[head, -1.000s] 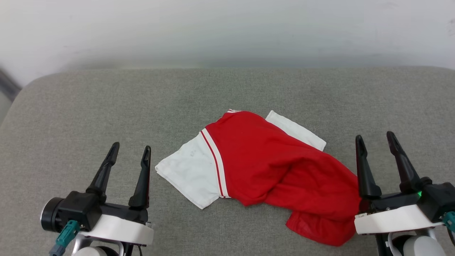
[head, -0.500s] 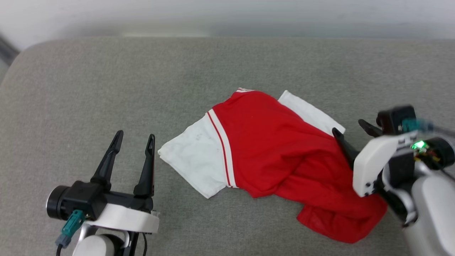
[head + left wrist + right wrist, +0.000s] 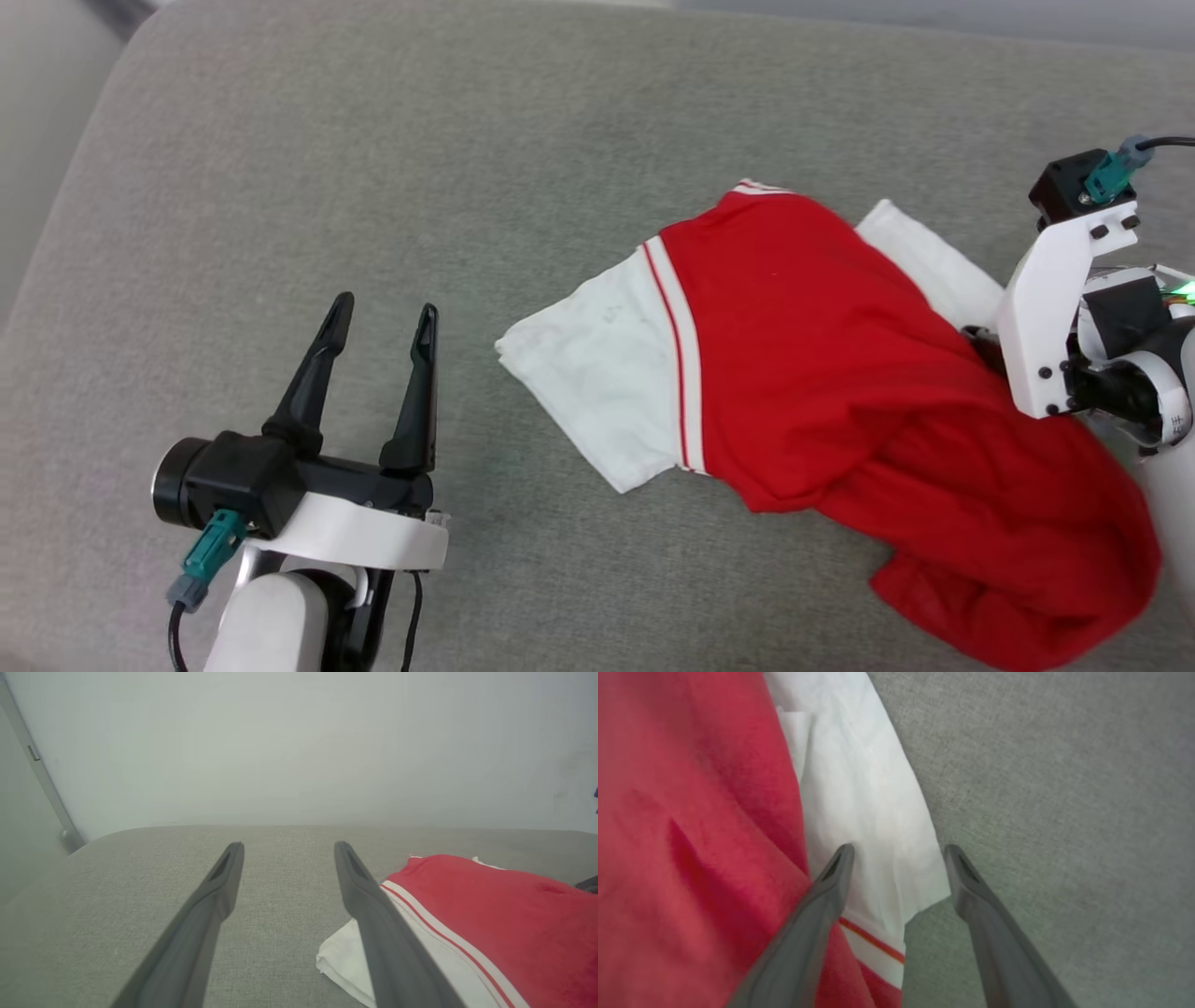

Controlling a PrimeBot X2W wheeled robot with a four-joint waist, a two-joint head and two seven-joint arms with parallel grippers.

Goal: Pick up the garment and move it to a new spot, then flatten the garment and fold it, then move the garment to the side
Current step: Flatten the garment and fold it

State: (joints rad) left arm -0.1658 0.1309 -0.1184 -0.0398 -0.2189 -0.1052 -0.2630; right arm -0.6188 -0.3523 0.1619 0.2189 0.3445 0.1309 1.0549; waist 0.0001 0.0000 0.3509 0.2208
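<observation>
We locate the garment (image 3: 840, 373) crumpled at center right of the head view on the grey upholstered surface (image 3: 467, 140). The left tool (image 3: 386, 303) stands open and empty at lower left, clear of the cloth. The right tool (image 3: 899, 848) is also open, holding nothing, its 2 fingers (image 3: 831, 877) poised over the white sleeve (image 3: 868, 802) at the center of the right wrist view; we judge this placement prepares a pinch for the pick-up.

Matt cloth garment (image 3: 822, 373) (soft, creased) on rough grey woven upholstery (image 3: 373, 168)
</observation>
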